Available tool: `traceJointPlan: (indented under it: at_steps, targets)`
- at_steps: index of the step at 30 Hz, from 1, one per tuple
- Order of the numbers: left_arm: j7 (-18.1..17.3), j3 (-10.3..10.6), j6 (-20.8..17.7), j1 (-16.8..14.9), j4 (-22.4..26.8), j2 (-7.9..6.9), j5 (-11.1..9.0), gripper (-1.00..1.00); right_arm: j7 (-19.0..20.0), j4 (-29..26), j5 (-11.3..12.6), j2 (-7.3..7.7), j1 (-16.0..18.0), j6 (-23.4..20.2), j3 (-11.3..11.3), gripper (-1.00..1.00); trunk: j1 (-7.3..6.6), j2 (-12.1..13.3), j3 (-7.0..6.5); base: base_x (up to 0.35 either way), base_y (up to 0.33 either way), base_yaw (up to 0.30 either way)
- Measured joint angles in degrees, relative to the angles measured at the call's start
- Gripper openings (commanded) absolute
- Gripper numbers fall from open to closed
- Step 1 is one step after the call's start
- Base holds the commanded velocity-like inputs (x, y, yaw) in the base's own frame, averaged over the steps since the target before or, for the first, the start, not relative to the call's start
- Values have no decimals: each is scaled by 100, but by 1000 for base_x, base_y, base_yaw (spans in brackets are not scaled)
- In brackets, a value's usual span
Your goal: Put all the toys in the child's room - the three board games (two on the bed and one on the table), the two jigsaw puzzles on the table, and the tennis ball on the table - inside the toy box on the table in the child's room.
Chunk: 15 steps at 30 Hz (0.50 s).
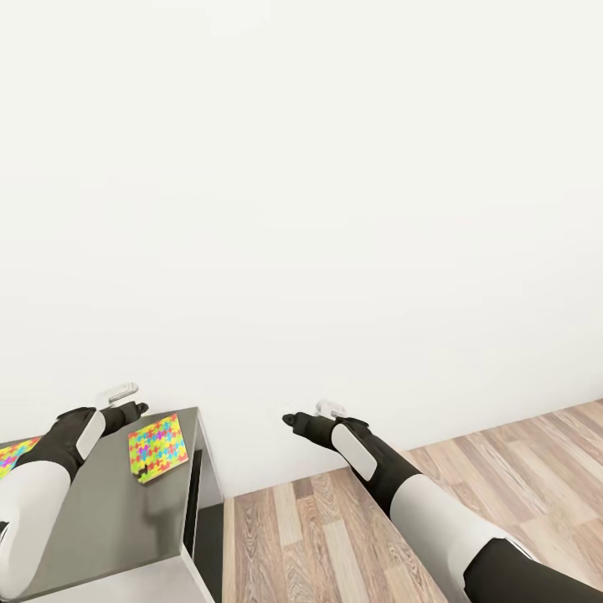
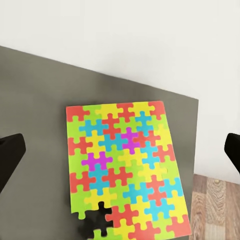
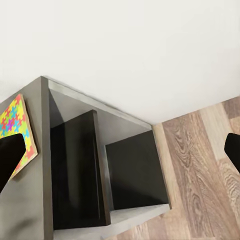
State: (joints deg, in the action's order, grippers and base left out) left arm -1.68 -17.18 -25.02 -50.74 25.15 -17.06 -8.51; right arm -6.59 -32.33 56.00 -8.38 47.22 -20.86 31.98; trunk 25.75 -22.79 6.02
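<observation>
Head view: high, facing the white wall, down over the desk [image 1: 109, 519] end.
Left wrist view: close above the jigsaw puzzle [image 2: 127, 170].
Right wrist view: off the desk's end.
Shared: puzzle, desk.

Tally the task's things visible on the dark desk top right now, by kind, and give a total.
Jigsaw puzzles: 2, one lying near the desk's corner, one partly cut off at the head view's left edge
Board games: 0
Tennis balls: 0
Toy boxes: 0
Total: 2
Both lie flat on the table.
</observation>
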Motion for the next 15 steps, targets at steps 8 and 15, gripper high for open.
traceJointPlan:
  at_steps: [8,15]
  targets:
    - [0,-2,-1,4,0,2,-2,100,0,-1,0,0,0,-1,0,100,-1,0,0,59,74,0]
    - [0,-7,-8,3,0,2,-3,100,0,-1,-2,0,0,-1,0,100,0,0,0,70,140,0]
